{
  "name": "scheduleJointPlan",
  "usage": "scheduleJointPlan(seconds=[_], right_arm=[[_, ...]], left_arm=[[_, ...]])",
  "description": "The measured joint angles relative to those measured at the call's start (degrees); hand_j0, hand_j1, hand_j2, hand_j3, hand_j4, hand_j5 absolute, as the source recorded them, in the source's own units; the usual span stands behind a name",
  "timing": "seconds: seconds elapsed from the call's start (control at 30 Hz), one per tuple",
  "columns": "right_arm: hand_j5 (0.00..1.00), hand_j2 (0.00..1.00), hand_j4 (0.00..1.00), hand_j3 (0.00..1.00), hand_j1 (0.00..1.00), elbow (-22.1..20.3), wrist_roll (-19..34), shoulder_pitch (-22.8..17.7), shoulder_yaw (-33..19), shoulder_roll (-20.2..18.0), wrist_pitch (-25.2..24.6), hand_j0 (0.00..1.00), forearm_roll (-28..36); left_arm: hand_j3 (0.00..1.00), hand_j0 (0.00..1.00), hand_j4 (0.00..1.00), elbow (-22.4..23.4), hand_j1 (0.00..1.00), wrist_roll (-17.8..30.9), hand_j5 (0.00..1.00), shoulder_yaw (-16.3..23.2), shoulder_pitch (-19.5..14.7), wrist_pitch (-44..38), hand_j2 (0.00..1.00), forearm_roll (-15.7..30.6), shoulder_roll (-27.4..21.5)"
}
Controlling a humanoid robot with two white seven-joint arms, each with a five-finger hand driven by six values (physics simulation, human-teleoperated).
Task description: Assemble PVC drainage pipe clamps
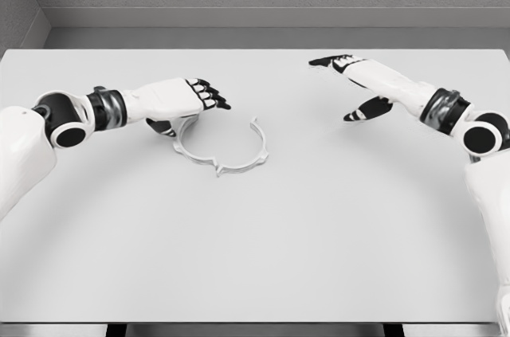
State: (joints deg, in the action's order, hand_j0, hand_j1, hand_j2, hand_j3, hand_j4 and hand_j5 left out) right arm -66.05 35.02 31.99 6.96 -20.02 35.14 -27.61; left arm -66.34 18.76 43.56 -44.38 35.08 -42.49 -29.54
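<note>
1. White plastic, thin and ring-shaped: the open PVC pipe clamp (pixel 221 146) lies flat on the pale grey table (pixel 319 257), left of the table's middle, with its gap towards the far side and small lugs along its near rim.

2. The left hand (pixel 177 100) hovers over the clamp's far-left edge, palm down, knuckles bent and the black-tipped fingers (pixel 209 95) curled partway. The thumb drops behind the ring's left rim. It appears to hold nothing, though whether any finger touches the ring cannot be told.

3. The right hand (pixel 360 82) is well apart from the clamp, off to its right and a little further back. Its fingers are stretched out and spread, the thumb hanging below, and it grips nothing.

4. The relation that counts: the clamp sits just beside and slightly nearer than the left fingertips, running rightward from them. The left hand is plainly the nearer of the two, so it looks the one to take the ring.

5. The ring has no true long axis; its opening faces away from the robot, so a pinch across the left rim seems the natural hold.

6. Two half-ring clamp pieces show on the table, joined at the near lug, so I judge the assembly well under way.
</note>
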Motion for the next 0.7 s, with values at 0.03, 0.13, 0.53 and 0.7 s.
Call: scheduleJointPlan(seconds=[0.03,0.13,0.53,0.7], right_arm=[[1.0,1.0,1.0,1.0,1.0,0.02,0.0,0.26,-0.81,-0.58,0.0,1.0,0.1],[1.0,1.0,1.0,1.0,1.0,0.06,0.0,0.44,-2.68,-2.51,0.0,1.0,0.21],[1.0,1.0,1.0,1.0,1.0,0.0,0.01,0.53,-4.19,-3.57,0.02,1.0,0.19],[1.0,1.0,1.0,1.0,1.0,-0.03,0.01,0.53,-4.13,-3.53,0.02,1.0,0.18]], left_arm=[[1.0,1.0,1.0,0.0,1.0,-0.01,1.0,0.0,-0.09,0.0,1.0,-0.02,0.11],[1.0,1.0,1.0,0.04,1.0,-0.01,1.0,0.04,-0.09,0.0,1.0,-0.03,0.38],[1.0,1.0,1.0,0.05,1.0,-0.01,1.0,0.17,-0.18,-0.01,1.0,-0.04,0.94],[1.0,1.0,1.0,0.03,1.0,-0.02,1.0,0.33,-0.18,-0.01,1.0,-0.08,1.56]])
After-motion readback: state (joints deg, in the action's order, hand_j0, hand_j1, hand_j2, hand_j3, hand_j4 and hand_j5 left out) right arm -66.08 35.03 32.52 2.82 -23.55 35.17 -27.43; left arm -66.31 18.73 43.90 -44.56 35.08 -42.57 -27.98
